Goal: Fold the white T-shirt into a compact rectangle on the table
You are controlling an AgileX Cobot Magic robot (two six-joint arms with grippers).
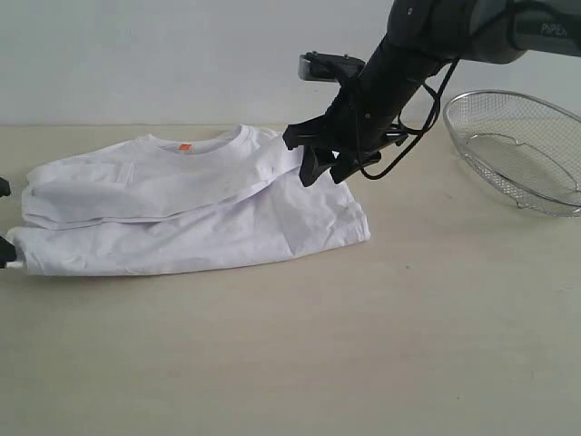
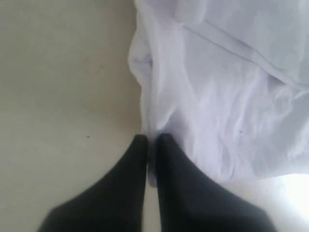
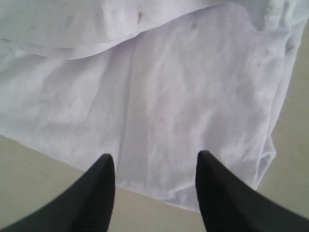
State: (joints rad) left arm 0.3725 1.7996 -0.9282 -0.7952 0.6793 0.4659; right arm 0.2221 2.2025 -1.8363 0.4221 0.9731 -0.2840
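One basket [image 1: 522, 154], exterior only; white T-shirt [image 1: 200, 227] throughout.

T-shirt [image 1: 200, 213] on bench [image 1: 290, 363], left of centre; basket [image 1: 517, 150] on bench at far right, well apart; right claw [image 1: 322, 168] above the T-shirt's right rear corner; left claw [image 2: 152, 140] at its left edge.

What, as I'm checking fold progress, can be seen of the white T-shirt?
The white T-shirt looks like thin, wrinkled cotton. It lies flat on the table, partly folded, with one layer laid across its far half. Its collar, with an orange neck tag, sits at the far edge; no lettering shows. The left claw is shut on one edge of it. The right claw hangs open over the cloth at the shirt's right end; contact there is unclear.
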